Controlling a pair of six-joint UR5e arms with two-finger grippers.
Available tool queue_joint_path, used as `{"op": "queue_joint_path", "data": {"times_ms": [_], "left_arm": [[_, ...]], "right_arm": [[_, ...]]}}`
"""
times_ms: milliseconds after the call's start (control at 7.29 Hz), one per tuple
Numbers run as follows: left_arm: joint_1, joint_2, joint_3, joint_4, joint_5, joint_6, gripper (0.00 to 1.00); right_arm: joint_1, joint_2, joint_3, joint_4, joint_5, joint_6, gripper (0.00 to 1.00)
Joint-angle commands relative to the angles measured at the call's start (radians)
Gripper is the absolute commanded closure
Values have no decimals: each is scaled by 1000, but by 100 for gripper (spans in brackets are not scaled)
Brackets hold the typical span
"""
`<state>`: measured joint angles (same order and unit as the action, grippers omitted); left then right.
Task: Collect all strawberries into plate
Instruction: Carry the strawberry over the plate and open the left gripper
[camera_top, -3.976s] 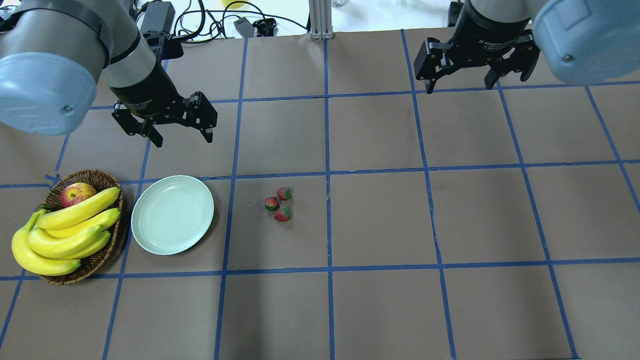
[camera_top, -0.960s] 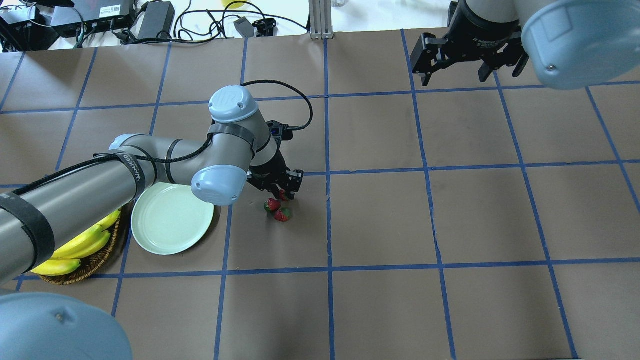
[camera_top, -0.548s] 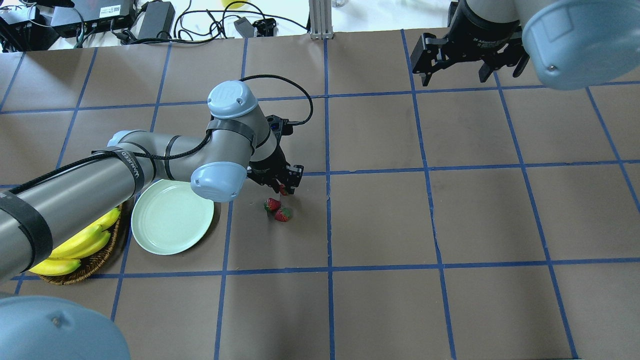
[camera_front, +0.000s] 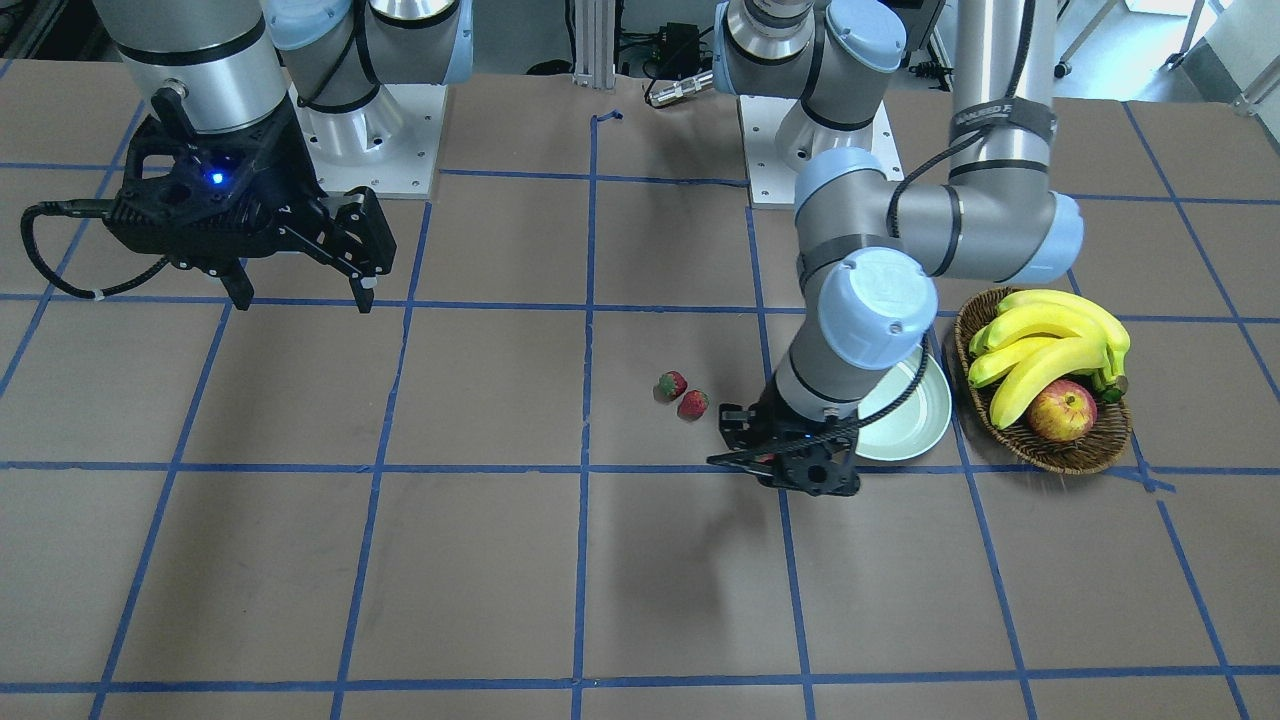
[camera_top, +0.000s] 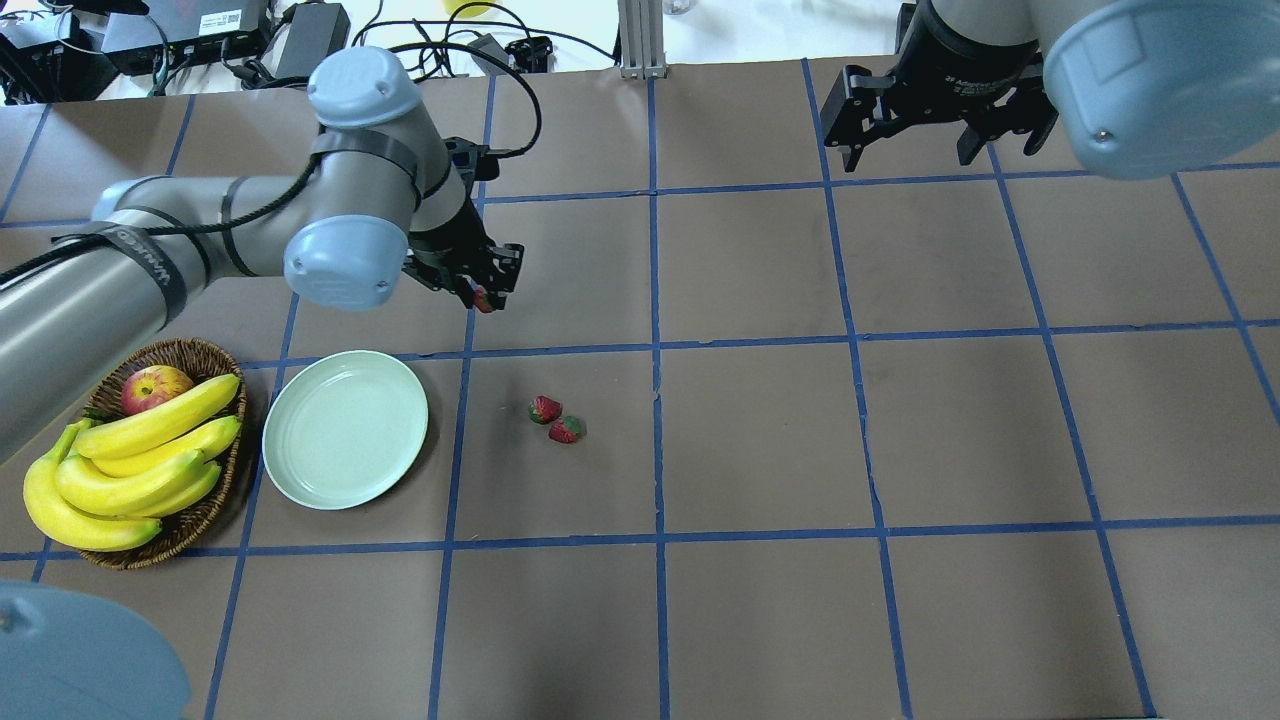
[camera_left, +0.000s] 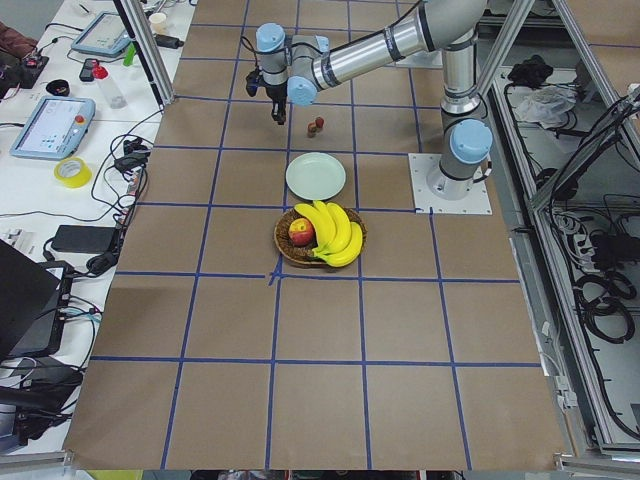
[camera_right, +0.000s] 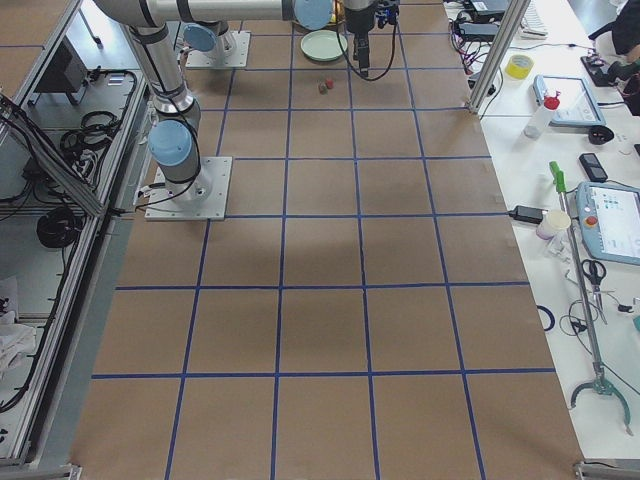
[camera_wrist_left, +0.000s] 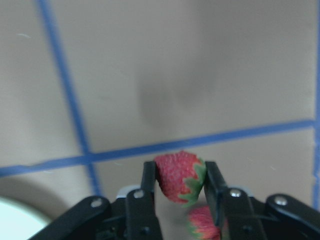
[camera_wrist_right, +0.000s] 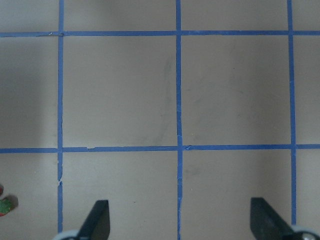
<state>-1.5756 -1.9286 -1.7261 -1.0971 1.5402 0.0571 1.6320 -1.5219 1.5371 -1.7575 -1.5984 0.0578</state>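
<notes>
My left gripper (camera_top: 483, 296) is shut on one strawberry (camera_wrist_left: 180, 176) and holds it above the table, beyond the far right side of the pale green plate (camera_top: 345, 428). The held berry sits between the fingers (camera_wrist_left: 149, 186). Two other strawberries (camera_top: 544, 409) (camera_top: 566, 430) lie together on the table to the right of the plate; they also show in the front view (camera_front: 672, 385) (camera_front: 692, 404). The plate (camera_front: 905, 432) has nothing on it. My right gripper (camera_top: 908, 158) is open and empty at the far right, high above the table (camera_front: 303, 295).
A brown wicker basket (camera_top: 175, 538) with bananas (camera_top: 130, 470) and an apple (camera_top: 152, 385) stands left of the plate. Cables and boxes lie beyond the table's far edge (camera_top: 420, 40). Blue tape lines cross the brown table.
My left gripper shut on one of the three strawberries, lifted it, and has moved up and to the left, away from the other two. The right arm has barely moved.
</notes>
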Motion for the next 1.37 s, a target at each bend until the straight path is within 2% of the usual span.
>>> {"op": "queue_joint_path", "data": {"times_ms": [0,411,548,823,960,1097,1234], "left_arm": [[176,23,-42,-61,93,36,100],[271,33,-105,-137,101,53,100],[299,37,-121,-168,145,56,100],[319,30,-144,-172,149,40,100],[316,23,-144,-175,144,38,35],[316,22,-144,-182,129,37,0],[306,28,-132,-196,124,36,0]], "right_arm": [[0,0,0,0,0,-4,0],[-1,0,0,-2,2,-9,0],[-1,0,0,-2,2,-7,0],[-1,-1,17,-13,8,-9,0],[-1,-1,17,-13,8,-7,0],[-3,-1,17,-13,8,-9,0],[-1,0,17,-13,30,-10,0]]}}
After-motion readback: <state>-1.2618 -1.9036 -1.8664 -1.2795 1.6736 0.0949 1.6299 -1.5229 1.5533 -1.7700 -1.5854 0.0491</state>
